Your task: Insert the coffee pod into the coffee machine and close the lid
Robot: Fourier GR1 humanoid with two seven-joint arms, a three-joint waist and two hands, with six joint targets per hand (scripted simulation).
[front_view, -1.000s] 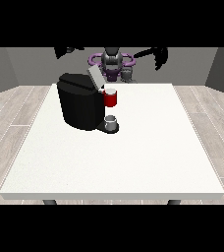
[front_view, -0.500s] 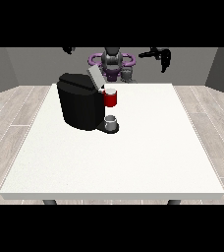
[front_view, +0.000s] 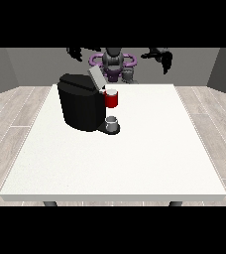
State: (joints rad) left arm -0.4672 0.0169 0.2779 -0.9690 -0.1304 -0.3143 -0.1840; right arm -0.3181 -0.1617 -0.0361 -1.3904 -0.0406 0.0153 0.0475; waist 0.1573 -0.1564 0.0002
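The hand at the view's right (front_view: 163, 58), black, hangs in the air above the far edge of the table with its fingers drooping downward; whether they are spread or curled cannot be told, and nothing shows in it. The hand at the view's left (front_view: 76, 52), also black, is raised behind the far left of the table, its finger pose equally unreadable.

Both hands are well apart from the boxy black coffee machine (front_view: 79, 101), which stands on the large white table (front_view: 115, 163) toward its far left. The machine's grey lid (front_view: 95, 78) is tilted up and open. A red thing at the machine (front_view: 112, 99) sits at its front, and a small grey cup-like thing (front_view: 112, 123) rests on its base below.

The grey coffee pod cannot be picked out with certainty. Judging by this, the pod seems already inserted: only lid closing remains.
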